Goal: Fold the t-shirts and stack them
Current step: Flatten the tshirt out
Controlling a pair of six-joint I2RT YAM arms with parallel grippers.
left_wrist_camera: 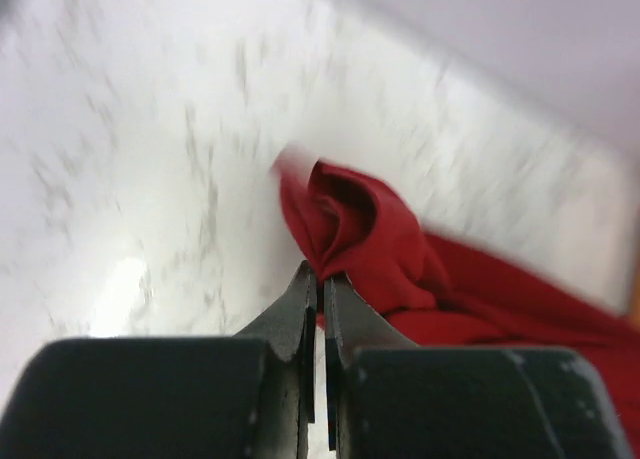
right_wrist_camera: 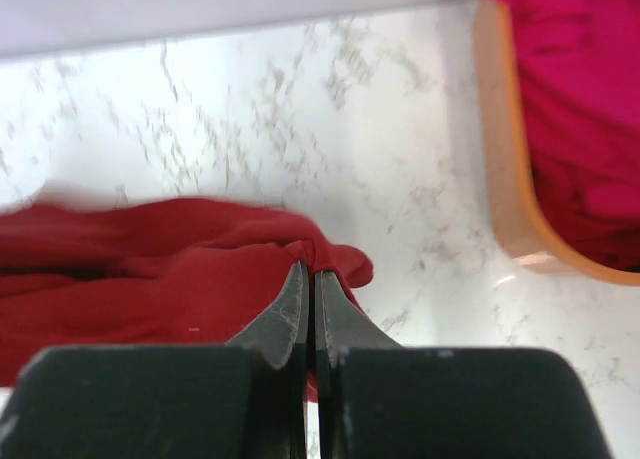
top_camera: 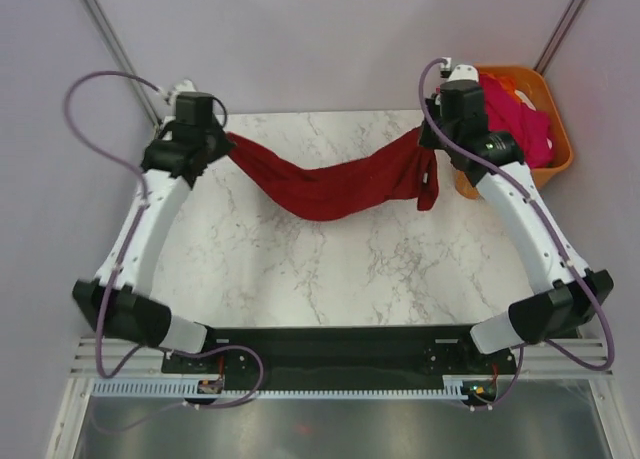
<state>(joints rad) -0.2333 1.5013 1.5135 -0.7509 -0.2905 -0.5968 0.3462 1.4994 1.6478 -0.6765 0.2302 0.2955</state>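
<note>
Hanging slack between the left claw [left_wrist_camera: 320,284] and right claw [right_wrist_camera: 309,279], both clamped on its ends, the red shirt [top_camera: 335,184] is spread for folding.

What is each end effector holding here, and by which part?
Both pinch the crimson t-shirt: left end effector at its left end, right end effector at its right end.

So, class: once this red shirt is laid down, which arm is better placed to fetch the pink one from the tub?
Right, probably. The right gripper sits beside the orange tub holding the pink shirt; the left gripper is across the table. Both are shut on the red shirt.
</note>
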